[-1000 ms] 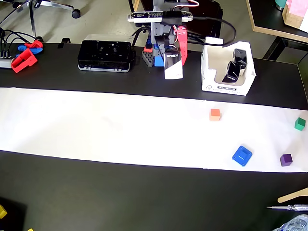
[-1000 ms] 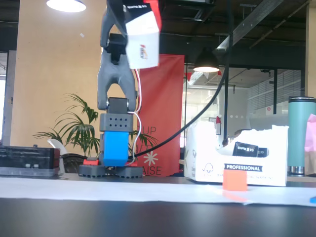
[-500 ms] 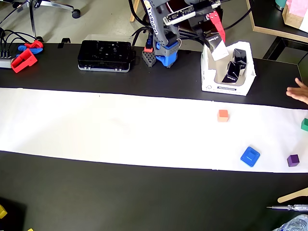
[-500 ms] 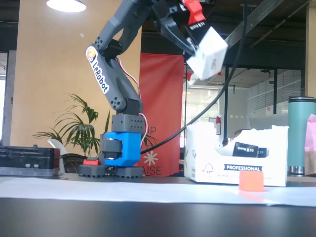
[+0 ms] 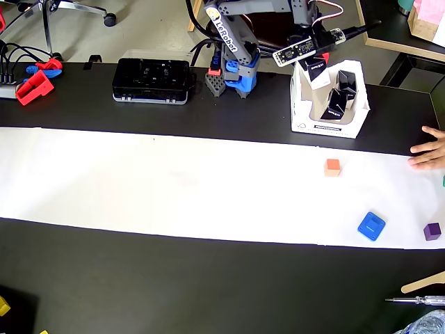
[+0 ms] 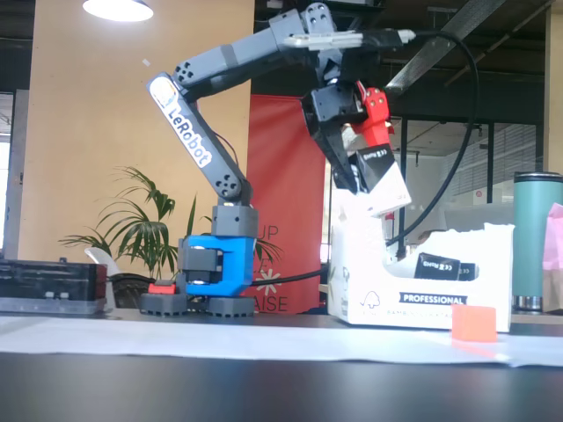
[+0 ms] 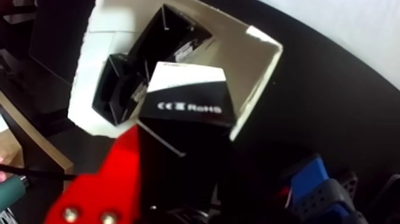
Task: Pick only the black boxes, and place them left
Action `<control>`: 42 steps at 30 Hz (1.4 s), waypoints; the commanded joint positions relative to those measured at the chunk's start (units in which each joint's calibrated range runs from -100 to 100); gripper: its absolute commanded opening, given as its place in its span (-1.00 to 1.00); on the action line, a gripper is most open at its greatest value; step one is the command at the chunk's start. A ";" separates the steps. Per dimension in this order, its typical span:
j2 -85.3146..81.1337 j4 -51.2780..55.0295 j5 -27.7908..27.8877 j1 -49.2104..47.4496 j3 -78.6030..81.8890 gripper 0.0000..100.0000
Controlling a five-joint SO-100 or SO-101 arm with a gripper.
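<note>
My gripper [image 5: 313, 69] is shut on a black box [image 5: 316, 72] with white sides, held tilted above the far-left corner of a white cardboard bin [image 5: 304, 120]. The fixed view shows that box [image 6: 381, 182] hanging from the gripper [image 6: 368, 176] over the bin's [image 6: 365, 303] tall wall. Two more black boxes [image 5: 339, 97] lie inside the bin; one [image 6: 437, 264] shows through the cut-out front. In the wrist view the held box [image 7: 187, 106] sits beside the red finger [image 7: 104, 187], with the other boxes [image 7: 128, 80] below.
A flat black device case [image 5: 153, 72] lies left of the arm base [image 5: 240, 80]. On the white paper strip [image 5: 174, 188] sit an orange cube [image 5: 333, 166], a flat blue square piece and a purple cube [image 5: 432, 231]. A person's hand [image 5: 431, 149] rests at the right edge.
The arm swung right with the black box, from beside its base to over the white bin. A hand came in at the right, and the paper and cubes slid right.
</note>
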 commanded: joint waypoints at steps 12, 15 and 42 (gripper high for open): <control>-2.13 -12.09 -0.20 -3.89 12.86 -0.22; -3.16 -12.01 2.85 -1.38 13.13 -0.21; -55.87 -25.60 29.48 73.80 31.48 -1.00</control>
